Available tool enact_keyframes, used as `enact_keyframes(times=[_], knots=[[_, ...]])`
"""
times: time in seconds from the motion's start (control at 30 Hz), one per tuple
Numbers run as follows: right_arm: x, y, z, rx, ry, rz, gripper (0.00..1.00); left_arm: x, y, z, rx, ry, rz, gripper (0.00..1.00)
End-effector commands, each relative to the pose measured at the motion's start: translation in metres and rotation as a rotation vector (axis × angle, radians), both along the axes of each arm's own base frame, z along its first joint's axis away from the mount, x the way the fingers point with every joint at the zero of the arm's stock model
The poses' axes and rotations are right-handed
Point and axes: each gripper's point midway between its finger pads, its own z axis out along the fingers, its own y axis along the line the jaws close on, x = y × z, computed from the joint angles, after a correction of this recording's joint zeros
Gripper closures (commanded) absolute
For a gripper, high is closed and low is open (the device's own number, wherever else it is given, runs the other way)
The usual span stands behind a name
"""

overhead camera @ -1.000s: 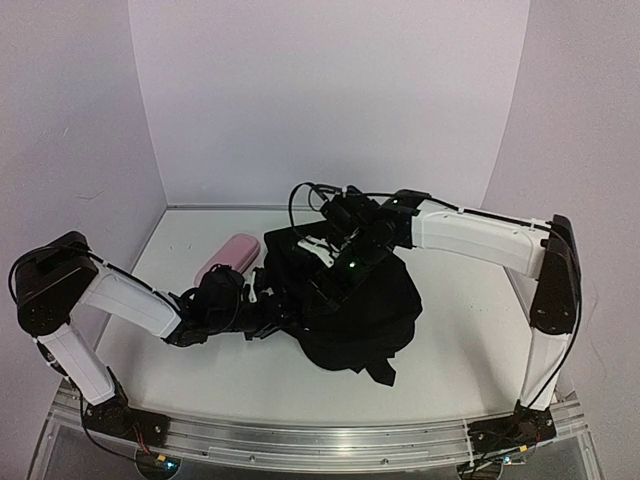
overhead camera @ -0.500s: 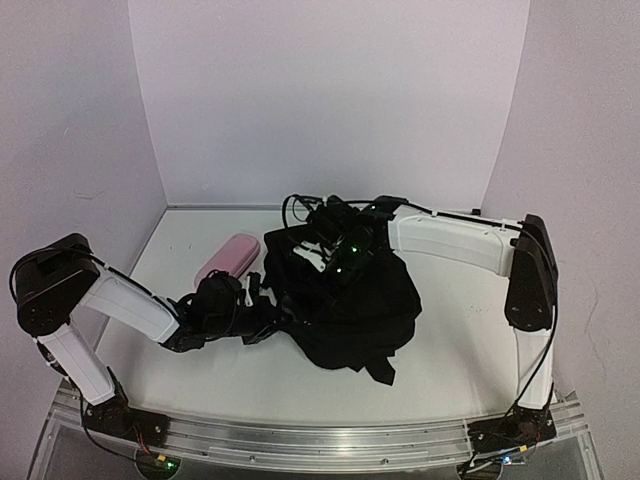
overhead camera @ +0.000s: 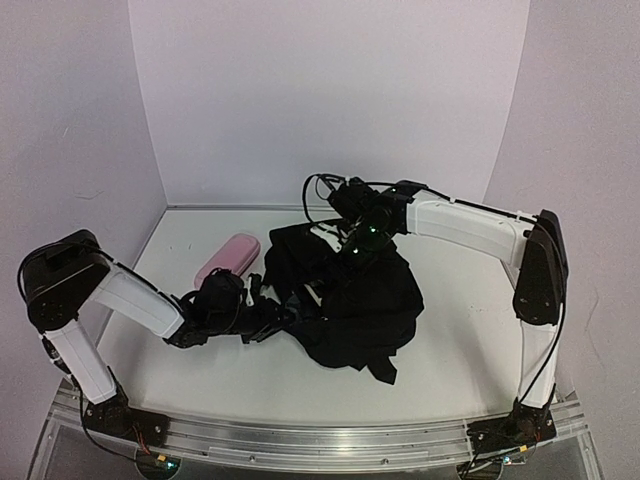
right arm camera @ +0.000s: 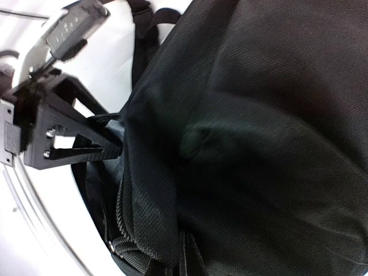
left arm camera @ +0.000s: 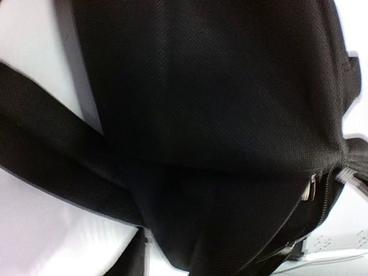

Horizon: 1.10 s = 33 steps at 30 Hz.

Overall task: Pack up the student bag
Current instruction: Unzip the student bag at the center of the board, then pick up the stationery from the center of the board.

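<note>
The student bag (overhead camera: 360,300) lies in the middle of the white table (overhead camera: 470,340), a slumped black heap. Its long axis runs from the upper left of the top view down toward the lower right, where loose strap ends trail off its lower edge. Which end is the top I cannot tell for certain.

The right gripper (right arm camera: 115,148) comes in from the upper right and is clamped on a fold of the bag's fabric at its upper edge. The right wrist view shows the tips meeting in the cloth.

The left gripper (overhead camera: 272,315) is at the bag's left edge. It is black on black, and the left wrist view shows only fabric, a broad strap (left arm camera: 57,172) and a zip (left arm camera: 322,198), so its grip cannot be told.

A pink pencil case (overhead camera: 228,258) lies near the bag, to its upper left, not touching it.

Compared with half a second ago, the right wrist sits a little further to the upper right. The bag's upper edge has hardly changed. The left arm and the pencil case have hardly shifted.
</note>
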Motion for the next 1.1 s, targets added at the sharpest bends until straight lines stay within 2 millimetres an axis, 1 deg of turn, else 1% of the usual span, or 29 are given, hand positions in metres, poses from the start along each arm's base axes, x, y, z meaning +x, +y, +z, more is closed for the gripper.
enact_keyframes(times=[0.0, 0.07, 0.13, 0.2, 0.23, 0.27, 0.33, 0.4, 0.47, 0.5, 0.57, 0.67, 0.73, 0.83, 0.87, 0.9, 0.97, 1.0, 1.07], knots=[[-0.009, 0.001, 0.024, 0.059, -0.007, 0.027, 1.0, 0.007, 0.023, 0.066, 0.043, -0.188, 0.049, 0.47], [-0.007, 0.001, 0.021, 0.05, -0.011, 0.025, 1.0, 0.009, 0.055, 0.075, 0.108, -0.199, 0.154, 0.36], [-0.006, 0.001, 0.02, 0.048, -0.012, 0.024, 1.0, 0.014, 0.089, 0.092, 0.128, -0.215, 0.282, 0.25], [-0.006, 0.004, 0.02, 0.054, -0.004, 0.024, 1.0, 0.018, 0.128, 0.094, 0.158, -0.172, 0.418, 0.14], [-0.006, 0.005, 0.021, 0.058, -0.003, 0.023, 1.0, 0.022, 0.15, 0.09, 0.182, -0.145, 0.492, 0.09], [-0.005, 0.006, 0.021, 0.06, -0.004, 0.023, 1.0, 0.025, 0.17, 0.088, 0.199, -0.119, 0.552, 0.06], [-0.004, 0.007, 0.022, 0.06, -0.008, 0.022, 1.0, 0.03, 0.199, 0.086, 0.239, -0.086, 0.63, 0.03], [-0.003, 0.007, 0.022, 0.061, -0.01, 0.021, 1.0, 0.035, 0.214, 0.085, 0.271, -0.075, 0.666, 0.01], [-0.002, 0.007, 0.022, 0.061, -0.011, 0.021, 1.0, 0.042, 0.225, 0.079, 0.281, -0.052, 0.691, 0.0], [-0.003, 0.007, 0.022, 0.06, -0.012, 0.021, 1.0, 0.046, 0.228, 0.077, 0.267, -0.047, 0.697, 0.0], [-0.003, 0.006, 0.022, 0.058, -0.013, 0.02, 1.0, 0.054, 0.235, 0.062, 0.235, -0.007, 0.706, 0.0], [-0.004, 0.004, 0.021, 0.051, -0.014, 0.021, 1.0, 0.071, 0.24, 0.051, 0.168, 0.0, 0.709, 0.0], [-0.004, 0.002, 0.02, 0.046, -0.014, 0.02, 1.0, 0.084, 0.242, 0.049, 0.21, -0.013, 0.693, 0.0], [-0.006, 0.002, 0.019, 0.048, -0.008, 0.022, 1.0, 0.113, 0.232, 0.052, 0.323, -0.025, 0.569, 0.0], [-0.006, 0.003, 0.019, 0.05, -0.004, 0.023, 1.0, 0.122, 0.23, 0.047, 0.36, -0.013, 0.521, 0.0], [-0.007, 0.004, 0.02, 0.055, -0.001, 0.024, 1.0, 0.132, 0.227, 0.048, 0.383, -0.013, 0.478, 0.0], [-0.008, 0.004, 0.022, 0.064, 0.005, 0.024, 0.99, 0.149, 0.223, 0.043, 0.424, -0.01, 0.393, 0.0], [-0.008, 0.004, 0.023, 0.068, 0.009, 0.023, 0.97, 0.154, 0.225, 0.034, 0.454, 0.009, 0.364, 0.0], [-0.01, 0.004, 0.027, 0.08, 0.012, 0.027, 0.97, 0.166, 0.224, 0.029, 0.468, 0.014, 0.313, 0.0]])
